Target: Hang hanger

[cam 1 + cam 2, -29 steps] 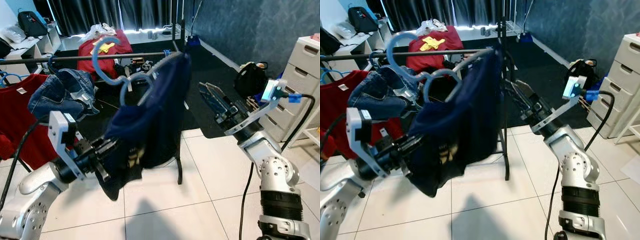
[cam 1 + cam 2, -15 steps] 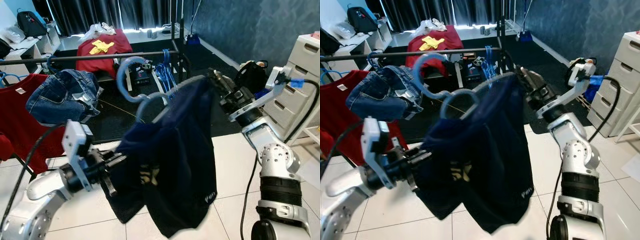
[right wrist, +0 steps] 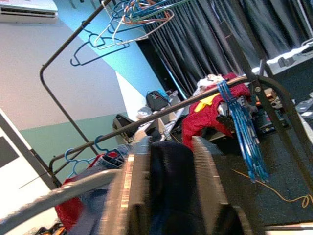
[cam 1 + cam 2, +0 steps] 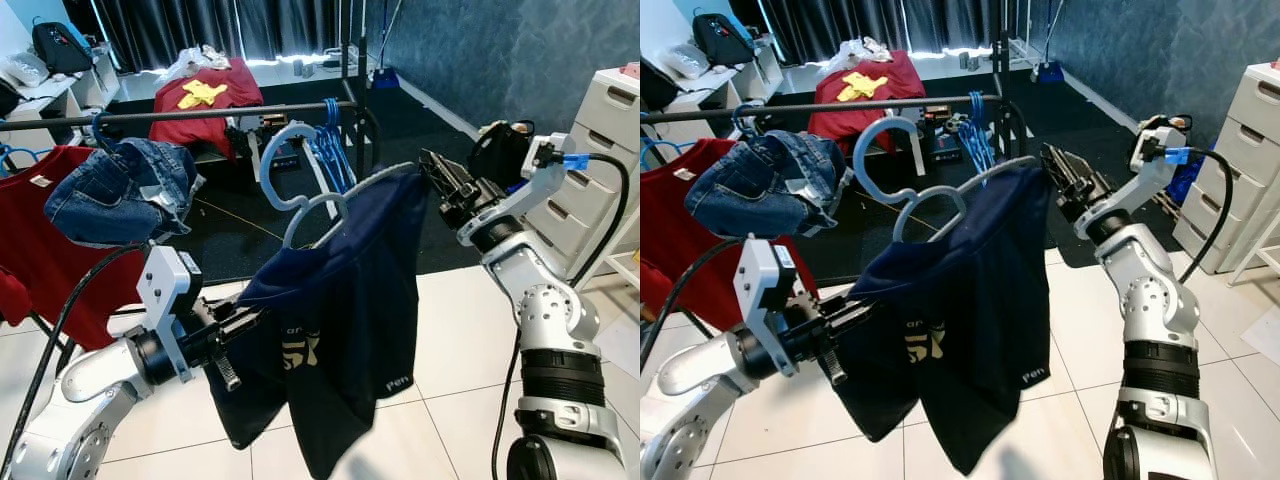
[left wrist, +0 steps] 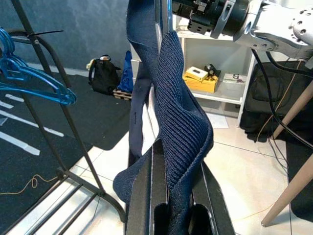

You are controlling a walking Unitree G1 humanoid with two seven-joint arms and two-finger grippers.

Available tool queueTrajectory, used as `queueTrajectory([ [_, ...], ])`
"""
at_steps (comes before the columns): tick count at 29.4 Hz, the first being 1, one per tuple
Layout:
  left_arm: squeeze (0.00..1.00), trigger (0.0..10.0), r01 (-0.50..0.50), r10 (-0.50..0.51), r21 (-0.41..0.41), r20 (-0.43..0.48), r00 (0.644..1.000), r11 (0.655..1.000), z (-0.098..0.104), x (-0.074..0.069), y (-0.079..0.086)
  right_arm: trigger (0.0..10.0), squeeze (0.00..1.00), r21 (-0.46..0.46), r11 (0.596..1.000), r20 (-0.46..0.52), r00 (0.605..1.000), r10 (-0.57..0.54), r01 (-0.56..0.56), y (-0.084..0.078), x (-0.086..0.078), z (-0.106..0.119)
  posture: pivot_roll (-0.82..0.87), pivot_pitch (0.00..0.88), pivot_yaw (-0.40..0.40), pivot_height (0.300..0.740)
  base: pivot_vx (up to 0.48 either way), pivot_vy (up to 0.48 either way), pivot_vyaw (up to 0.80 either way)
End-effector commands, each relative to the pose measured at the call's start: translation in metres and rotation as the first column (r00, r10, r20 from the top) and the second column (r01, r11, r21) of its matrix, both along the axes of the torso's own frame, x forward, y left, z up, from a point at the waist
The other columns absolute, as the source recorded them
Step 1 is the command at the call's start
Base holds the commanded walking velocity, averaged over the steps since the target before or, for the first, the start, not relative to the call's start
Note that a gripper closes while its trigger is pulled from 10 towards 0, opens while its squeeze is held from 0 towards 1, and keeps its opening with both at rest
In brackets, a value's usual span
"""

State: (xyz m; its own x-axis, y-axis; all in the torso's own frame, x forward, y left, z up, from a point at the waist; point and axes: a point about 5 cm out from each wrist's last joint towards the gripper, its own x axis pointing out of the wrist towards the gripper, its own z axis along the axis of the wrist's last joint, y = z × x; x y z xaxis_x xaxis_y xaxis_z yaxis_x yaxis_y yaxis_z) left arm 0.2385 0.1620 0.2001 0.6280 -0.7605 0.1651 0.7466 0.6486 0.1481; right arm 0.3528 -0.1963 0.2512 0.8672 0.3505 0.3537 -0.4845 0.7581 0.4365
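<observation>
A pale blue hanger (image 4: 300, 185) carries a navy shirt (image 4: 350, 320) and hangs in the air in front of the black rail (image 4: 200, 113), its hook free of the rail. My left gripper (image 4: 238, 325) is shut on the shirt's left shoulder; the left wrist view shows navy fabric (image 5: 183, 142) pinched between its fingers (image 5: 146, 205). My right gripper (image 4: 433, 172) is shut on the shirt's right shoulder, with dark cloth (image 3: 168, 176) between its pads (image 3: 208, 181).
On the rail hang blue jeans (image 4: 120, 190), a red shirt (image 4: 30, 240) and a bunch of empty blue hangers (image 4: 330, 150). A white drawer unit (image 4: 610, 130) and a black bag (image 4: 500, 150) stand at the right. Red clothes (image 4: 205, 95) lie behind the rail.
My right gripper, apart from the shirt a second ago, has shut on its right shoulder. My left arm has slightly moved the hanger and shirt to the right, away from the rail.
</observation>
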Motion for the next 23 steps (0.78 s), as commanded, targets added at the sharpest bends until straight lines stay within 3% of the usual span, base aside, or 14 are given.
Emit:
queueTrajectory([
  [1, 0.0, 10.0, -0.018, 0.019, -0.015, 0.062, 0.998, 1.0, 0.01, 0.0, 0.004, 0.0, 0.0, 0.012, 1.0, -0.023, 1.0, -0.019, 0.019, -0.003, 0.002, -0.005, -0.08, 0.024, 0.024, 0.74, 0.0, 0.0, 0.0],
  [11, 0.0, 10.0, -0.043, 0.043, 0.002, 0.058, 0.997, 0.999, 0.008, 0.002, 0.006, 0.0, 0.0, 0.038, 0.999, 0.008, 0.999, -0.034, 0.033, -0.006, 0.001, -0.001, -0.08, 0.024, 0.028, 0.74, 0.0, 0.0, 0.0],
  [19, 0.0, 10.0, -0.085, 0.083, 0.025, 0.055, 0.995, 0.996, 0.006, 0.003, 0.019, 0.0, 0.0, 0.049, 0.998, 0.023, 0.999, -0.043, 0.041, -0.008, 0.0, 0.002, -0.08, 0.024, 0.026, 0.74, 0.0, 0.0, 0.0],
  [20, 0.0, 10.0, -0.094, 0.092, 0.03, 0.059, 0.994, 0.995, 0.007, 0.003, 0.02, 1.6, 0.0, 0.023, 0.999, -0.002, 0.999, -0.034, 0.034, -0.007, 0.001, -0.002, -0.08, 0.024, 0.028, 0.74, 0.0, 0.0, 0.0],
  [21, 0.0, 10.0, -0.11, 0.108, 0.032, 0.068, 0.992, 0.993, 0.008, 0.005, 0.02, 7.7, 0.0, -0.022, 1.0, -0.036, 0.999, -0.02, 0.019, -0.005, 0.001, -0.007, -0.08, 0.025, 0.028, 0.74, 0.0, 0.0, 0.0],
  [23, 0.0, 10.0, -0.11, 0.108, 0.032, 0.068, 0.992, 0.993, 0.008, 0.005, 0.02, 7.7, 0.0, -0.022, 1.0, -0.036, 0.999, -0.02, 0.019, -0.005, 0.001, -0.007, -0.08, 0.025, 0.028, 0.74, 0.0, 0.0, 0.0],
])
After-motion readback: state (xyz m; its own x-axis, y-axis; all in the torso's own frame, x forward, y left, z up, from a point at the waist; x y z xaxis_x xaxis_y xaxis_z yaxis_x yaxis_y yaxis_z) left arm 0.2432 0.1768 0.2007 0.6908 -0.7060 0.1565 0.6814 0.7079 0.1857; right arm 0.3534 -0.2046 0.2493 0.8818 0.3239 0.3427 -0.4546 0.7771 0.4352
